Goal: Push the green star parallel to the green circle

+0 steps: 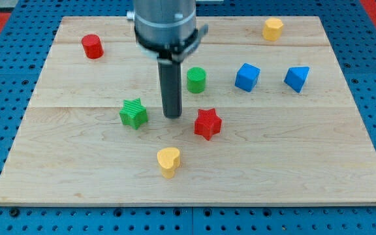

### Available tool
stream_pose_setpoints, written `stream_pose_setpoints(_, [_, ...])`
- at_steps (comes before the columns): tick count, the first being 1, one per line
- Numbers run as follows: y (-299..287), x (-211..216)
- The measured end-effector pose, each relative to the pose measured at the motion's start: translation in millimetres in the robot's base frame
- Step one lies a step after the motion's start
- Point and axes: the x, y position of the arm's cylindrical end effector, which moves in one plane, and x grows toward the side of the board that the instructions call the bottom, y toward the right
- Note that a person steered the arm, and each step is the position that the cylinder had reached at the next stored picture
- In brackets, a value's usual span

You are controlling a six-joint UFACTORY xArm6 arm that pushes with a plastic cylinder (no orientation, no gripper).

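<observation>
The green star [133,113] lies left of the board's middle. The green circle [196,79] stands up and to the right of it, nearer the view's top. My tip [172,116] rests on the board between the green star and the red star [207,123], a short gap right of the green star and not touching it. The rod rises from the tip to the grey arm at the view's top.
A yellow heart [168,161] lies below the tip. A red cylinder [92,46] is at the top left, a yellow block [273,29] at the top right. A blue cube [247,77] and a blue wedge-like block [297,78] sit on the right. The wooden board [57,183] ends in blue pegboard.
</observation>
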Motion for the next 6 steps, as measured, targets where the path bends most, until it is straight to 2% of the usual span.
stream_pose_setpoints(2, [-106.2,-14.0])
stream_pose_setpoints(3, [-131.5,-41.3])
stream_pose_setpoints(4, [-191.1,-67.7])
stream_pose_setpoints(5, [-245.0,-76.1])
stream_pose_setpoints(6, [-221.5,-86.1])
